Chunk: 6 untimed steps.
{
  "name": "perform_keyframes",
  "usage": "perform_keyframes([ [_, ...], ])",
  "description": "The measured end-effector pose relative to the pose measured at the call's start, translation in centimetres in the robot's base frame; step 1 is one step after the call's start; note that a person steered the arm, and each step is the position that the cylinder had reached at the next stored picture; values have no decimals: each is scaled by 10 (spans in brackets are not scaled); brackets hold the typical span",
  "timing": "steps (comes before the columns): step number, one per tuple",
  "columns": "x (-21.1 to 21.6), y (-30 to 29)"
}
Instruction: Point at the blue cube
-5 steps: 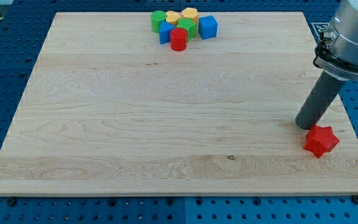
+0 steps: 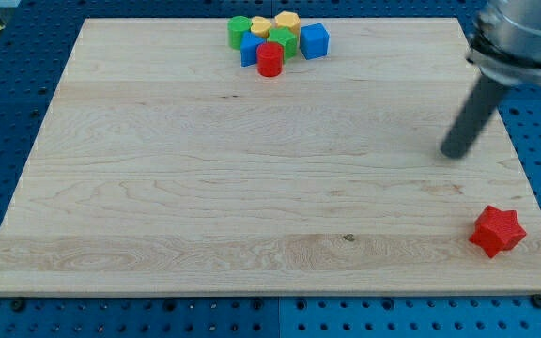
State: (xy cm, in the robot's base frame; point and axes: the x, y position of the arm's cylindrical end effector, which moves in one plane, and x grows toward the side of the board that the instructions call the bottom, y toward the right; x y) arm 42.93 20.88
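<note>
The blue cube [image 2: 315,40] sits at the view's top centre, at the right end of a tight cluster of blocks. My tip [image 2: 455,154] is at the view's right side, far to the lower right of the blue cube and apart from every block. A red star-shaped block [image 2: 497,231] lies below and to the right of my tip, near the board's bottom right corner.
The cluster beside the blue cube holds a red cylinder [image 2: 270,59], a green block [image 2: 283,40], another green block [image 2: 239,30], two yellow blocks [image 2: 286,21] [image 2: 261,24] and a second blue block [image 2: 249,51]. The wooden board [image 2: 205,188] ends close to the red star.
My tip has moved up the view, away from the red star. The red star has shifted slightly to the right and down. The cluster has not moved.
</note>
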Motion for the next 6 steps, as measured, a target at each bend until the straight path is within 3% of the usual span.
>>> perform_keyframes([
  [2, -155, -38],
  [6, -225, -107],
])
